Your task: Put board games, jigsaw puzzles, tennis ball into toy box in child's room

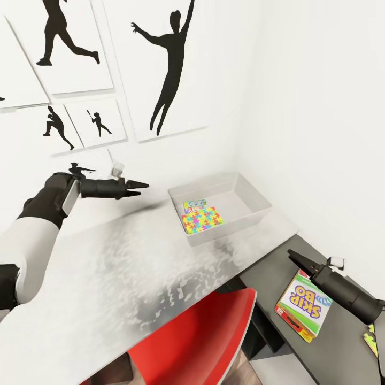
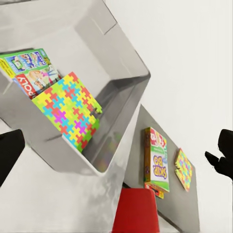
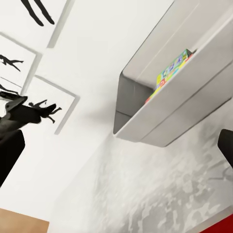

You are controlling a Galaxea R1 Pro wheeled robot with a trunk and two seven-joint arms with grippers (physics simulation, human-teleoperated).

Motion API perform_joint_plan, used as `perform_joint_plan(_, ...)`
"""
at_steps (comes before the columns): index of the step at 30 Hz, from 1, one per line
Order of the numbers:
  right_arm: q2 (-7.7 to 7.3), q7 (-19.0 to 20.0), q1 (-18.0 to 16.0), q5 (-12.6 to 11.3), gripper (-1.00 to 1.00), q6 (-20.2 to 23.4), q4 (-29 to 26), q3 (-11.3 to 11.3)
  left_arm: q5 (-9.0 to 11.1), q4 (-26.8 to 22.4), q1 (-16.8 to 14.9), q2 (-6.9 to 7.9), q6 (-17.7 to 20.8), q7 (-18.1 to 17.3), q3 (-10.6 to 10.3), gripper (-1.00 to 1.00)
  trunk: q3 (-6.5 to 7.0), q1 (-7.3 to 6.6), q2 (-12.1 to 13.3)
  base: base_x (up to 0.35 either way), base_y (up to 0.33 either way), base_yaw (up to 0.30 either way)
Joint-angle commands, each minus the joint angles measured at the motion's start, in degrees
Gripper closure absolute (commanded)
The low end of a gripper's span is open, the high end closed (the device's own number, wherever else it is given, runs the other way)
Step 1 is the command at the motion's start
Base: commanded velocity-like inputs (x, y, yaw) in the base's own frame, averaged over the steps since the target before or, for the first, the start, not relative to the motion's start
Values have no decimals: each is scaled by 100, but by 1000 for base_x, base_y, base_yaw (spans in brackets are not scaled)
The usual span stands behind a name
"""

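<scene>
The light grey toy box (image 1: 251, 206) stands on the table's pale top (image 1: 107, 267) against the wall. Inside it a bright jigsaw puzzle (image 1: 203, 219) leans over a board game (image 1: 195, 205); the left wrist view shows that puzzle (image 2: 68, 114) in front of two game boxes (image 2: 29, 68). A Skip-Bo board game (image 1: 303, 305) lies on the dark top, with a second jigsaw puzzle (image 2: 183, 169) beyond it. My left gripper (image 1: 141, 186) hovers open left of the toy box. My right gripper (image 1: 294, 256) hangs open just above the Skip-Bo box. The tennis ball and the bed are out of view.
A red chair (image 1: 203, 342) is tucked under the desk's inner corner. White walls with black silhouette posters (image 1: 171, 69) close off the back and right. The dark top (image 1: 267, 283) runs along the right wall.
</scene>
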Motion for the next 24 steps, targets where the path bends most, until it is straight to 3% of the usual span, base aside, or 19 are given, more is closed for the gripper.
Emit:
perform_joint_plan(1, 0, 15, -5, 3, -100, 22, -3, 0, 45, 3, -5, -27, 49, 134, -50, -100, -10, 3, -11, 0, 0, 0)
perform_joint_plan(5, 10, 0, -5, 3, -100, 11, -13, 24, 43, 23, 4, -279, 53, 934, -140, -100, -10, 3, -11, 0, 0, 0)
perform_joint_plan(9, 43, -9, -5, 8, -100, 2, -26, 32, 43, 38, 6, -495, 52, 1468, -157, -100, -10, 3, -11, 0, 0, 0)
perform_joint_plan(14, 70, -72, -5, 11, -100, -1, -50, 46, 54, 54, 9, -637, 39, 2061, -162, -100, -10, 3, -11, 0, 0, 0)
perform_joint_plan(19, 73, -328, -5, 9, -100, 3, -61, 30, 74, 61, 8, -667, 29, 2328, -159, -100, -10, 3, -11, 0, 0, 0)
perform_joint_plan(24, 78, -417, -5, 10, -100, 3, -63, 33, 77, 62, 8, -671, 26, 2376, -154, -100, -10, 3, -11, 0, 0, 0)
